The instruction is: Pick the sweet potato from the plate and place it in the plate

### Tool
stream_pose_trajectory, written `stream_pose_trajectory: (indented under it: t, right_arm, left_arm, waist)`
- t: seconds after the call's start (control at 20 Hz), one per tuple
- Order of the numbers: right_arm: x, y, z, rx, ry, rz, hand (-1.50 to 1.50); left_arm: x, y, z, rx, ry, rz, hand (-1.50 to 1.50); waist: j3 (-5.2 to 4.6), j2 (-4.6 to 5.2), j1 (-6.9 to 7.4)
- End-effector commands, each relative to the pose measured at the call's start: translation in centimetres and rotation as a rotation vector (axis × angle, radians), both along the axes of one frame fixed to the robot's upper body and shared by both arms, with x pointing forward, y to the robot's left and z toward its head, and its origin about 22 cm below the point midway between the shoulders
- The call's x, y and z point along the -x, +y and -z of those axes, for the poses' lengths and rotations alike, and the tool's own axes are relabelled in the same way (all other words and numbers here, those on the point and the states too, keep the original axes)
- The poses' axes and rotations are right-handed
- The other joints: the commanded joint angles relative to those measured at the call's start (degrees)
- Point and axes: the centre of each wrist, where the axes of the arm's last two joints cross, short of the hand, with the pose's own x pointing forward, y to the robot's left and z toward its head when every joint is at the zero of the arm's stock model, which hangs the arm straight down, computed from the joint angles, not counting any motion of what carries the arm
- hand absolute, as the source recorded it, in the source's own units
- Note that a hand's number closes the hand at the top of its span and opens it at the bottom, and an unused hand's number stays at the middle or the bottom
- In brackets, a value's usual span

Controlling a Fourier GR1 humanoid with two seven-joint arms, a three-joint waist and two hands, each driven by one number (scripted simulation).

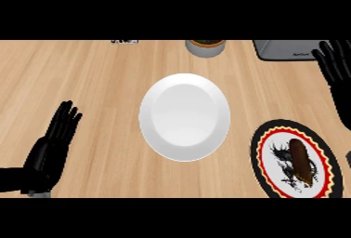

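Brown oblong sweet potato (302,159) lies on the black-rimmed patterned plate (266,139), right of the plain white plate (184,117). Left hand (49,151) and right hand (337,69) both flat, fingers straight, holding nothing.

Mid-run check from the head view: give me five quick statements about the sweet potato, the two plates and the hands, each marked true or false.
1. The sweet potato lies on the patterned plate at lower right. True.
2. The white plate already holds the sweet potato. False: nothing lies on it.
3. The right hand is curled round the sweet potato. False: it is open at the right edge, fingers up, apart from it.
4. The left hand is open at lower left, holding nothing. True.
5. The two plates overlap. False: bare wooden counter shows between them.
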Motion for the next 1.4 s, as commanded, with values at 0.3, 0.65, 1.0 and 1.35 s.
stream_pose_trajectory:
  t: [0.3,0.65,1.0,1.35]
  right_arm:
    - [1.1,-8.1,-7.0,0.948,0.061,0.28,1.5]
    - [4.1,-10.4,-0.3,0.722,-0.125,0.583,-1.5]
    - [6.9,-10.1,-1.8,0.92,0.027,0.491,-1.5]
    - [8.0,-6.4,-3.0,1.282,0.348,0.364,-1.5]
  left_arm:
    - [1.0,-0.2,4.0,-0.025,0.314,-0.025,0.0]
    - [-2.1,-2.5,5.1,0.035,0.433,-0.005,0.0]
    - [-1.6,-2.1,5.8,0.003,0.458,0.009,0.0]
    - [-1.5,-4.3,4.8,0.02,0.432,0.018,0.0]
  waist:
    - [-3.14,1.97,-2.5]
    - [-0.69,0.48,-0.42]
    - [-0.75,0.44,0.02]
    - [-0.86,0.41,0.49]
